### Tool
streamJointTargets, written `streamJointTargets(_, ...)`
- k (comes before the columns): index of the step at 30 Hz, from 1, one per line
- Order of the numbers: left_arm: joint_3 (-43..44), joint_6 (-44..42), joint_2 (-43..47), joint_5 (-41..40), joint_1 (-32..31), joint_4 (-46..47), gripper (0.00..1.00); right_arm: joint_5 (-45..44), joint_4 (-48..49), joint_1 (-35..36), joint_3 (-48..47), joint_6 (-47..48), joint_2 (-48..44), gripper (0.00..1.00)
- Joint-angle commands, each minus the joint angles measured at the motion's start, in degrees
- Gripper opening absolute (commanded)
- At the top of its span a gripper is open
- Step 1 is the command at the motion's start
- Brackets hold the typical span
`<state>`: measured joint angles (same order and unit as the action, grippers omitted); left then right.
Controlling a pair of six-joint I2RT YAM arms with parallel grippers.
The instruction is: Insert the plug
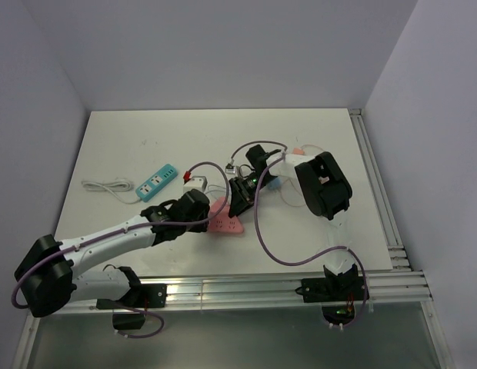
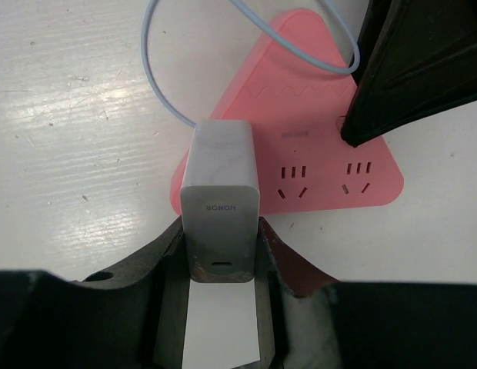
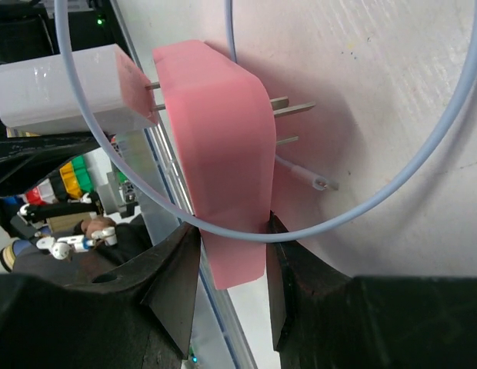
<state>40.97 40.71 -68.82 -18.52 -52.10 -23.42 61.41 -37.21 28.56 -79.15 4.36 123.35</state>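
Here, left gripper (image 2: pixel 220 240) clamps white plug (image 2: pixel 220 165); right gripper (image 3: pixel 232 250) grips pink socket strip (image 3: pixel 215 138)

Upside-down "HONOR" on the end of the white charger (image 2: pixel 220 209); faint print on the pink power strip (image 2: pixel 300 84) illegible.

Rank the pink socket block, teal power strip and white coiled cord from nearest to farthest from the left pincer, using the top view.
1. pink socket block, immediately right of the left pincer.
2. teal power strip, farther back and left.
3. white coiled cord, farthest left.
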Motion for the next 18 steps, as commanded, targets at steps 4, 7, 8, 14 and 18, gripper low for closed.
streamJointTargets(4, 1.3, -3.97, -5.8, 9.38, 1.73, -2.42, 0.0, -9.46, -3.21, 1.94, -4.42, 1.09, 0.4, 0.0)
streamJointTargets(7, -0.45, -4.41, -6.77, 13.94, 2.87, 0.91, 0.0, -11.39, -4.62, 2.64, -5.92, 1.26, 1.71, 0.0)
streamJointTargets(8, -2.02, -4.41, -6.94, 17.09, 4.1, 2.66, 0.0, -11.83, -4.8, 2.91, -6.18, 1.26, 2.24, 0.0)
streamJointTargets(14, -5.36, -2.75, -11.34, 19.91, 5.16, 9.69, 0.0, -12.28, -4.27, 4.14, -6.8, 0.83, 3.39, 0.0)
streamJointTargets(18, -8.97, -0.81, -15.8, 20.45, 5.16, 14.71, 0.0, -12.98, -3.66, 4.49, -6.63, 0.3, 3.83, 0.0)
